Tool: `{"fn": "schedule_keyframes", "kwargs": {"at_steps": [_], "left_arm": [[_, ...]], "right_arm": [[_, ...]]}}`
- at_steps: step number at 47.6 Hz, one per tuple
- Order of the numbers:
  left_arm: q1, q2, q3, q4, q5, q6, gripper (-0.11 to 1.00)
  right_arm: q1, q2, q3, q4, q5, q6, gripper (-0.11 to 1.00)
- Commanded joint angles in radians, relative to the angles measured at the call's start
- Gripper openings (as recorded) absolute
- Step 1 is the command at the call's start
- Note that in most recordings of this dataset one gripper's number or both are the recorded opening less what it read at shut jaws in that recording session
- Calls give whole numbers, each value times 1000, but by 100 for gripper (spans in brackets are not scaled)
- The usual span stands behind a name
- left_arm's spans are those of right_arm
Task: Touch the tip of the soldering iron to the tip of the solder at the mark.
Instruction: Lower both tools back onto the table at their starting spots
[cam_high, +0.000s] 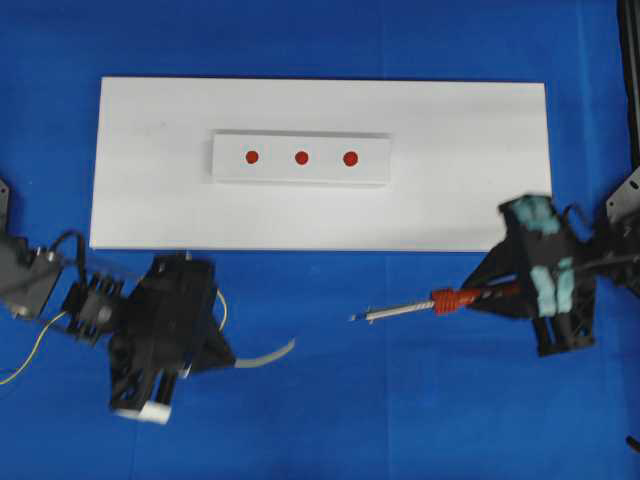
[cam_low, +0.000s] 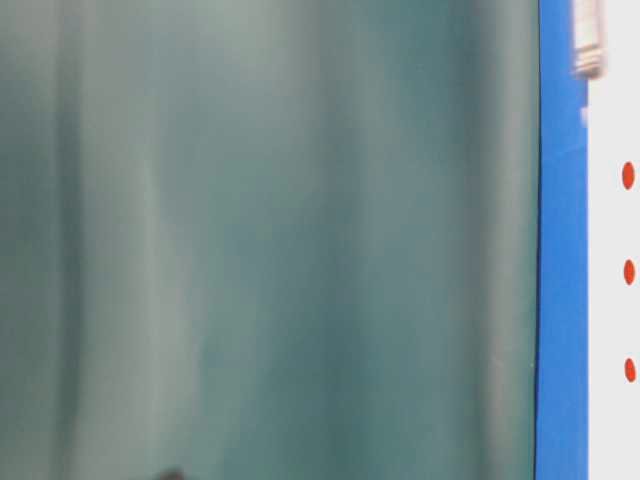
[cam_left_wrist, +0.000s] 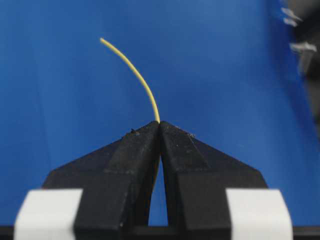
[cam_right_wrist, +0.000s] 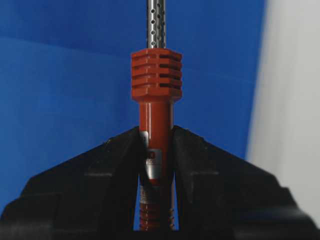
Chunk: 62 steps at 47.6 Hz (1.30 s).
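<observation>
Both grippers clamped: left gripper pinches the solder, yellow wire curving right from the fingertips over the blue cloth; right gripper grips the soldering iron on its red body below the ribbed collar, silver shaft pointing left toward the other arm. Both sit off the white board, near its front edge, well apart. Three red marks on the raised strip, none touched. Table-level view mostly blocked by a blurred teal surface
</observation>
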Motion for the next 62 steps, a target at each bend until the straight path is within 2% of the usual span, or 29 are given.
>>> {"fn": "schedule_keyframes", "kwargs": {"at_steps": [1, 9, 22, 31, 45, 47, 51, 61, 62], "left_arm": [[-54, 11, 8, 2, -54, 0, 1], [-124, 77, 48, 2, -137, 14, 1], [-137, 212, 81, 2, -255, 29, 1], [-137, 229, 87, 2, -259, 29, 1], [-137, 222, 103, 2, -258, 28, 2], [-135, 221, 101, 2, -258, 28, 5], [-130, 222, 100, 2, -258, 15, 20], [-130, 195, 97, 2, -219, 12, 74], [-130, 183, 95, 2, -206, 12, 77]], "right_arm": [[38, 69, -26, 3, -64, 6, 6], [89, 218, -28, 5, -195, 14, 6], [117, 413, -43, 14, -382, 14, 6], [124, 476, -69, 31, -408, 14, 6], [123, 482, -72, 40, -414, 14, 7], [124, 482, -72, 46, -417, 14, 7], [124, 482, -72, 57, -423, 14, 20], [124, 465, -81, 57, -413, 14, 83], [124, 453, -81, 57, -403, 14, 89]]}}
